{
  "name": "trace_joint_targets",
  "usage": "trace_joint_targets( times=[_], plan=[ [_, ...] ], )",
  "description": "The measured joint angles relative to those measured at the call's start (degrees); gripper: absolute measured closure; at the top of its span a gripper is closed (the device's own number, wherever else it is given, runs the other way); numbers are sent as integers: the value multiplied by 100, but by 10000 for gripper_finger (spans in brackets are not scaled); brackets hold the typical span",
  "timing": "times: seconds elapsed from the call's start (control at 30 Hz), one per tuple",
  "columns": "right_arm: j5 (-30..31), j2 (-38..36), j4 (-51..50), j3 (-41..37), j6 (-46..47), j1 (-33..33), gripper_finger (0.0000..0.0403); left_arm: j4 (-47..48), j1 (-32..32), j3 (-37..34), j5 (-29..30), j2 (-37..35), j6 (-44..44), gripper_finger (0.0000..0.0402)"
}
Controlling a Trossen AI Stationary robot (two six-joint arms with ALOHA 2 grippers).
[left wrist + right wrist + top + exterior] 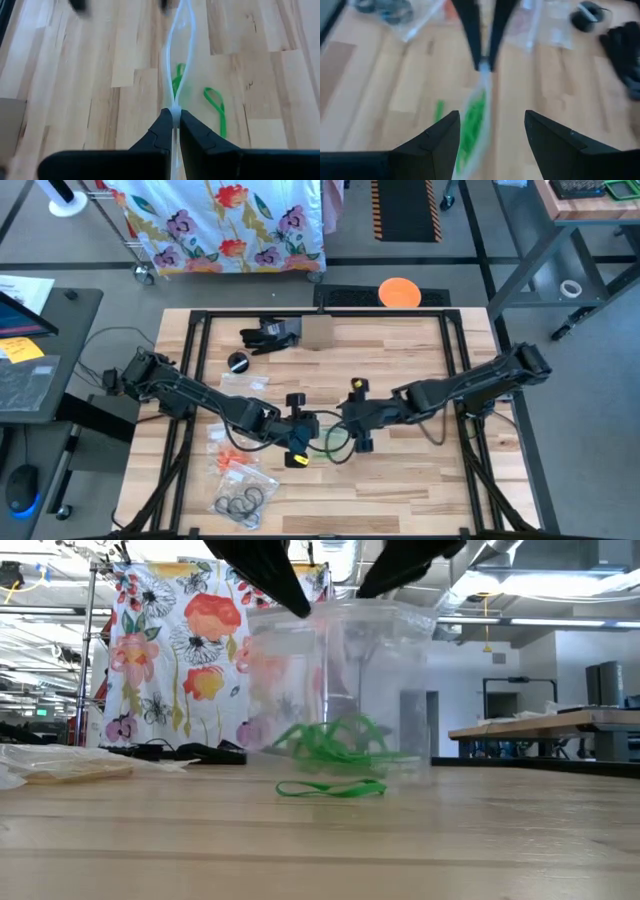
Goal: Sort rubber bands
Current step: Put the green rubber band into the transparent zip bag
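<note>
A clear plastic zip bag (350, 680) hangs upright over the table's middle, with a bunch of green rubber bands (335, 743) in its lower part. One loose green rubber band (330, 788) lies flat on the wood in front of it. My left gripper (174, 120) is shut on the bag's top. My right gripper (490, 135) stands open just to the right, facing the left one. The bag (476, 120) shows between its spread fingers, and I see no touch. My left gripper pinches the bag's top edge (174, 106) between its two fingertips, coming slanting down from the table's left. The bag hangs below the fingers with the green bands low inside. Whether its bottom rests on the table, I cannot tell.
Near the left front lie flat clear bags, one with orange bands (236, 460) and one with dark bands (241, 502). A black glove (270, 335), a small cardboard box (318, 332) and a black round thing (238, 362) sit toward the far edge.
</note>
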State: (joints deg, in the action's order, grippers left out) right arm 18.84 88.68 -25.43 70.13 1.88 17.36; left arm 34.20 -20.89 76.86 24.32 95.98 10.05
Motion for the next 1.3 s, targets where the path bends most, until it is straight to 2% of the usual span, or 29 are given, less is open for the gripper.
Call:
trace_joint_targets(
  times=[0.17, 0.3, 0.37, 0.47, 0.67, 0.8, 0.97, 1.13, 1.3],
  plan=[
    [255, -663, 14, -230, 151, 306, 187, 180, 125, 0, -2, 0, -35, 393],
    [-263, -884, 1313, -950, 196, 848, 187, 235, 207, 0, -2, 0, -23, 393],
    [-556, -696, 1989, -1335, 173, 1079, 187, 205, 233, 0, -42, 0, -23, 393],
    [-653, -161, 2690, -1763, 179, 1202, 187, 190, 235, 0, -128, 0, 2, 393],
    [-653, 1052, 3742, -1875, 197, 794, 187, 175, 235, 0, -349, 0, 115, 393],
    [-734, 1470, 3741, -1873, 370, 484, 187, 200, 235, 0, -354, 0, 112, 393],
    [-1166, 1854, 3946, -1868, 432, 272, 187, 197, 239, 0, -354, 0, 49, 393],
    [-1162, 1858, 3954, -1823, 432, 284, 187, 201, 239, 0, -356, 0, 119, 393],
    [-906, 2054, 3911, -1812, 495, 266, 189, 197, 239, 0, -356, 0, 128, 393]
  ],
)
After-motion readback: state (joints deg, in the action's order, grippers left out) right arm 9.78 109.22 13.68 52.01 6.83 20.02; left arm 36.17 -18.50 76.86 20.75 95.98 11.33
